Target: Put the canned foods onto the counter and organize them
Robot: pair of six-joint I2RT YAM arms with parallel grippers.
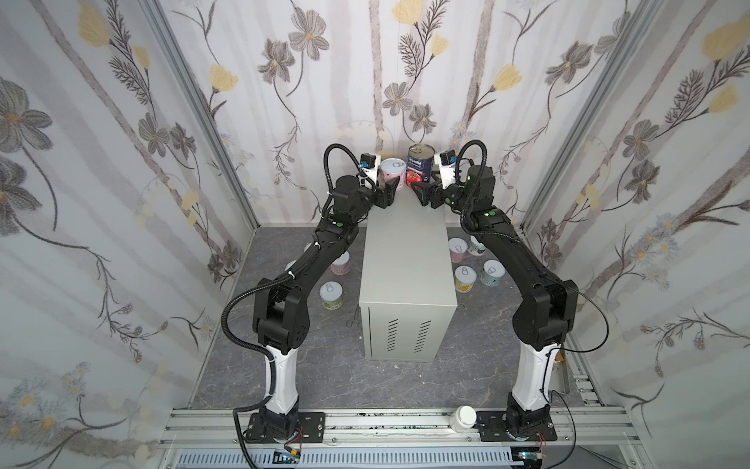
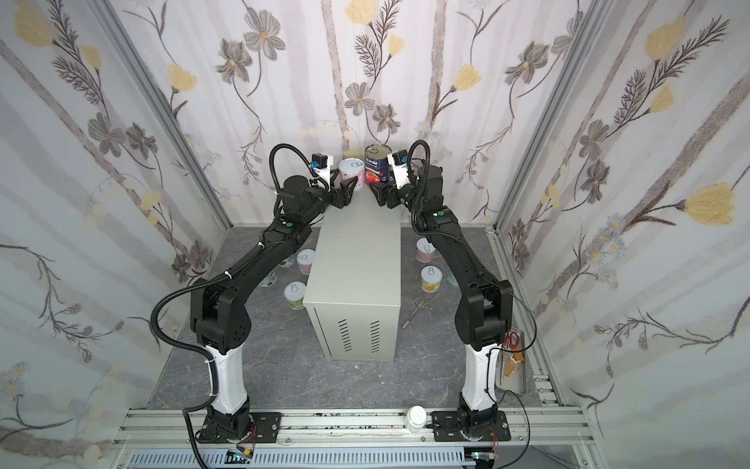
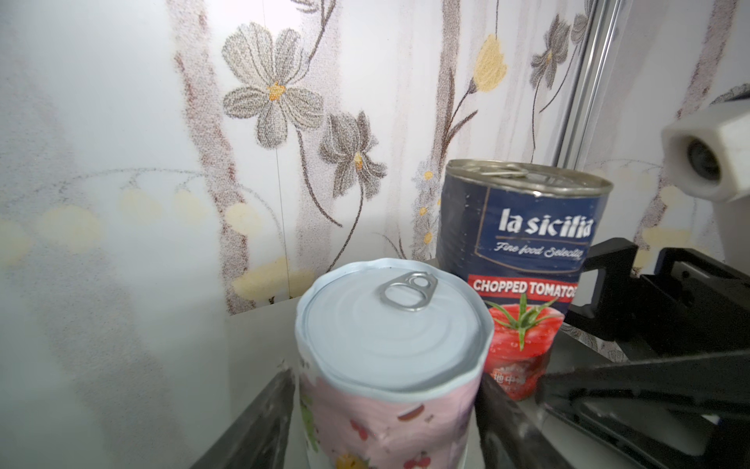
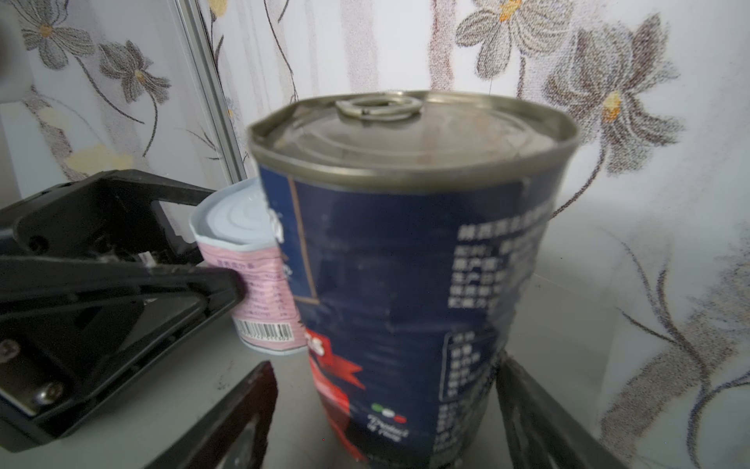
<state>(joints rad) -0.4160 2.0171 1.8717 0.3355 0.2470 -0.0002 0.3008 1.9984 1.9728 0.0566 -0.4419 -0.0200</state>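
The counter (image 1: 406, 260) (image 2: 357, 260) is a tall light-grey box with vent slits. At its far end two canned foods stand upright side by side. One is a short pink can (image 1: 393, 173) (image 2: 351, 173) (image 3: 389, 365) (image 4: 259, 292), and my left gripper (image 1: 385, 187) (image 2: 343, 190) (image 3: 385, 383) is shut on its sides. The other is a taller blue-and-red tomato can (image 1: 419, 168) (image 2: 377, 167) (image 3: 523, 243) (image 4: 406, 264). My right gripper (image 1: 424, 189) (image 2: 383, 187) (image 4: 385, 365) straddles it open, one finger close against it and a gap at the other.
Several short cans stand on the dark floor, some left of the counter (image 1: 332, 294) (image 1: 340, 263) and some right of it (image 1: 460, 248) (image 1: 465, 278) (image 1: 492, 271). Scissors (image 2: 416, 310) lie by its right side. A white bottle (image 1: 462, 418) stands on the front rail. The back wall is close behind both cans.
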